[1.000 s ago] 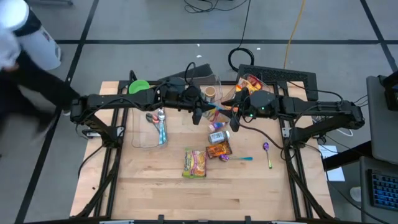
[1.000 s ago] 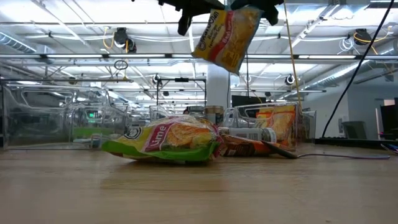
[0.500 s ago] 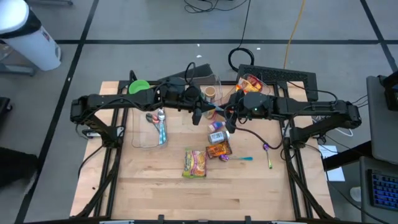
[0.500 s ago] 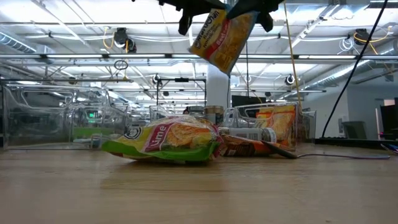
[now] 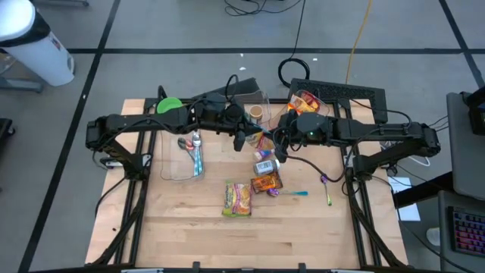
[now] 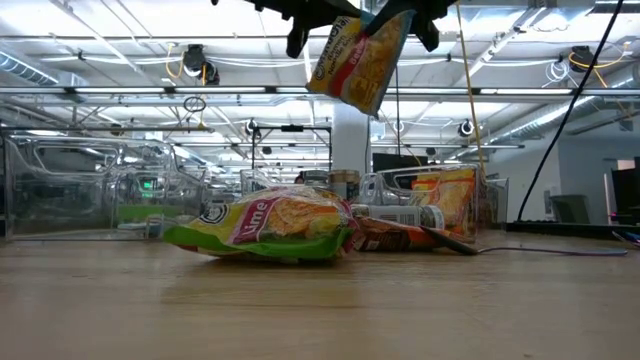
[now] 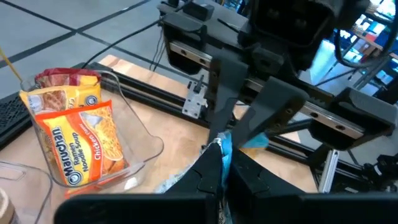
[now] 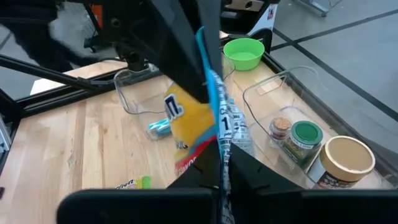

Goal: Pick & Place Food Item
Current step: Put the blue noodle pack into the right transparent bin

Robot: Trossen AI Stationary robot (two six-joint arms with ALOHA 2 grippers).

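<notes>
While both dark arms are reaching inward from opposite sides and meeting above the middle of the pale wooden counter (image 5: 189, 227), the left gripper (image 5: 244, 138) and the right gripper (image 5: 277, 139) are each holding their fingers clamped on a yellow plastic ramen noodle packet (image 6: 358, 62). The packet is hanging tilted between them, high above the counter, its crimped blue edge pinched and its printed face looking crumpled, behind a lime-green snack bag (image 6: 265, 227) lying flat.
</notes>
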